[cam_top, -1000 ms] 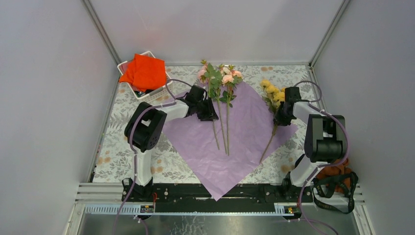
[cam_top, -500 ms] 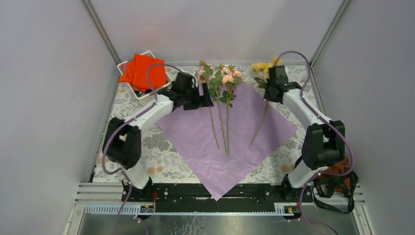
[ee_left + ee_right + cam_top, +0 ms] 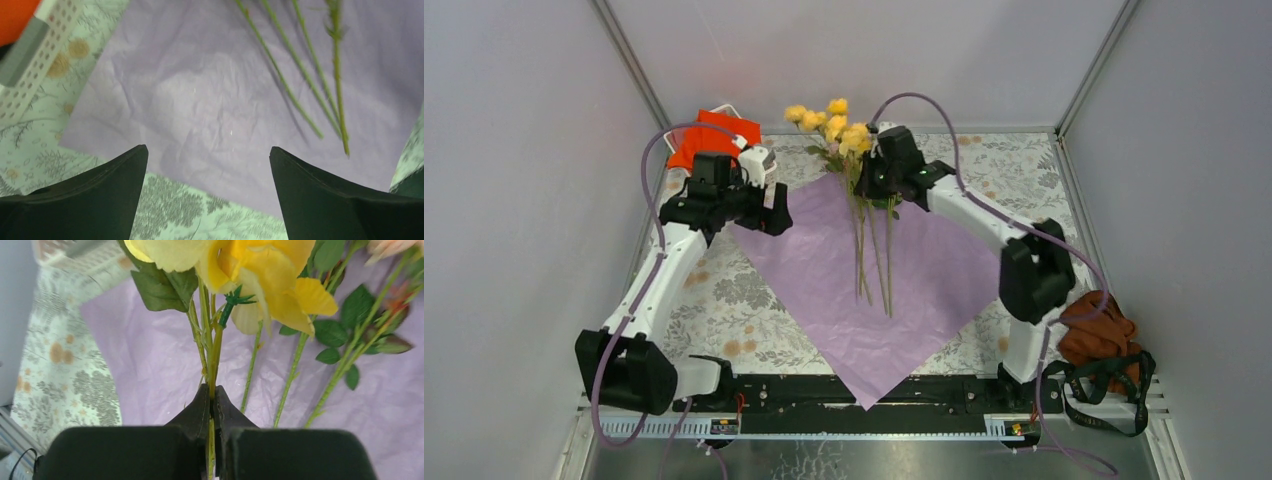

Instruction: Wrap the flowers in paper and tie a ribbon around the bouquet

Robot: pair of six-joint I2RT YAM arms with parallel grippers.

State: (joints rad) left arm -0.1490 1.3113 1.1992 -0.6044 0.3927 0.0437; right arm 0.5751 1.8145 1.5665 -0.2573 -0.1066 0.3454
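The large, thin purple sheet of paper [image 3: 924, 270] lay flat as a diamond in the middle of the desk [image 3: 714, 300]. One corner was at the near edge and the opposite one pointed to the far edge, which left a long diagonal for laying stems along. Other long green leafy stems [image 3: 879, 265] lay close together on that diagonal, cut ends toward the near corner.

The right fingers [image 3: 200, 407] were clamped tight on the green stalk of an artificial yellow-bloomed flower [image 3: 839, 125]. They held it over the sheet's far corner, blooms toward the far edge, apparently to line it up with the rest.

The left fingers [image 3: 115, 175] stood wide apart and empty above the sheet's left corner, near the white perforated basket [image 3: 35, 65] with its orange-red cloth [image 3: 714, 135] in the desk's far-left corner. They were probably kept clear of the right arm. Neither wrapping nor tying had begun.
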